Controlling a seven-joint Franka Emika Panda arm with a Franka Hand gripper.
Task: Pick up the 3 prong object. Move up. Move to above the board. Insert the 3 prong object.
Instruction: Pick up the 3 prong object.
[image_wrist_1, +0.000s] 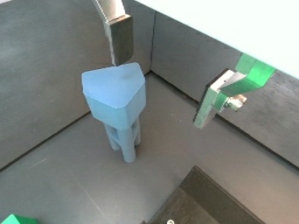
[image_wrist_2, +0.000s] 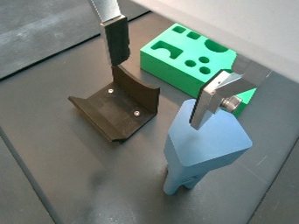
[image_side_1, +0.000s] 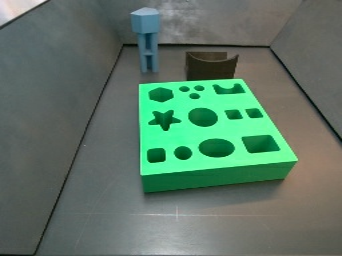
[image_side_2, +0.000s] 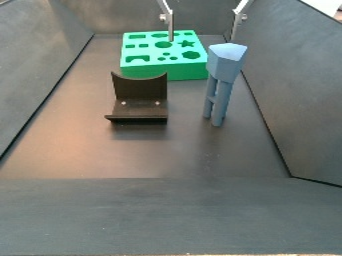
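Observation:
The 3 prong object is light blue, with a blocky head on thin prongs. It stands upright on the dark floor by a side wall and shows in both wrist views and in a side view. The board is a bright green slab with cut-out holes lying flat beyond it. My gripper is open and empty, high above the floor. Its fingers hang apart over the object without touching it.
A dark brown curved block stands on the floor beside the 3 prong object. Grey walls enclose the floor on several sides.

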